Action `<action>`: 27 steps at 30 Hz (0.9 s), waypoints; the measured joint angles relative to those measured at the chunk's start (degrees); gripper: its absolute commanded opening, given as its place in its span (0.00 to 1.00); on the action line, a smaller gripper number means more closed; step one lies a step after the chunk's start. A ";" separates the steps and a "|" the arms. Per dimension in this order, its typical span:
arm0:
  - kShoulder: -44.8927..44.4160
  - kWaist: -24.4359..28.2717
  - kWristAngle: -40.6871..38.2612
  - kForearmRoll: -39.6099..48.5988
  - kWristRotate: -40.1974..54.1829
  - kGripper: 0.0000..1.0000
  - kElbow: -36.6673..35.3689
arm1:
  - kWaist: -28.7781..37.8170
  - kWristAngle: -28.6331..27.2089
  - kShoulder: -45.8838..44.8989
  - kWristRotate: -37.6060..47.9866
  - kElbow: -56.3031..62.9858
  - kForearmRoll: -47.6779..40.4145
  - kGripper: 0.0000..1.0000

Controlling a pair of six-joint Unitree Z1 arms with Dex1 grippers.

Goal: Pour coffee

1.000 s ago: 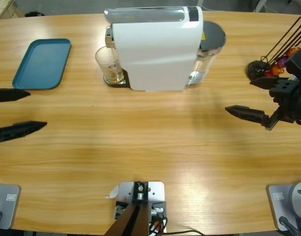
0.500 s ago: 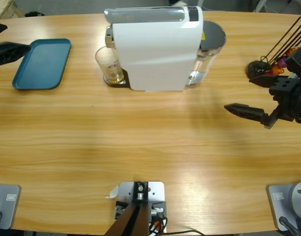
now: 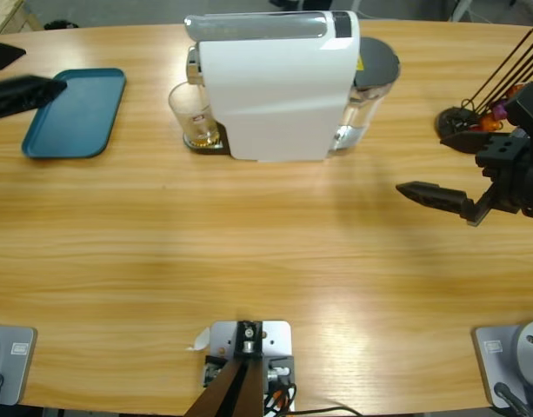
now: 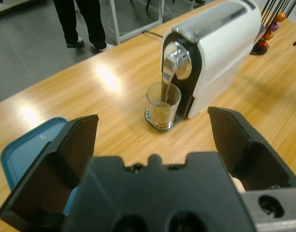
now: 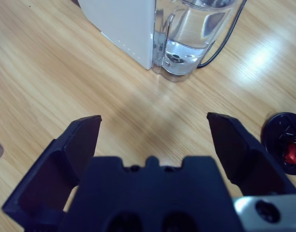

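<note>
Since a moment ago the left hand [image 3: 12, 76] slid a little over the blue tray [image 3: 75, 113], spread wide; right hand [image 3: 449, 169] spread too; coffee [image 4: 162, 112] sits in the glass [image 3: 193, 115] under the white machine [image 3: 275, 87] on the counter [image 3: 249, 252]

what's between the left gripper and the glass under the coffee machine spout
In the high view, the blue tray lies between the left gripper and the glass; past the tray it is bare wooden table. The left wrist view shows bare table between them, with the tray off to the left.
</note>
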 measured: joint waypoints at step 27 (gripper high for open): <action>-0.55 -1.11 -3.28 0.01 5.43 1.00 1.14 | 0.00 0.00 0.36 0.00 0.05 -0.47 1.00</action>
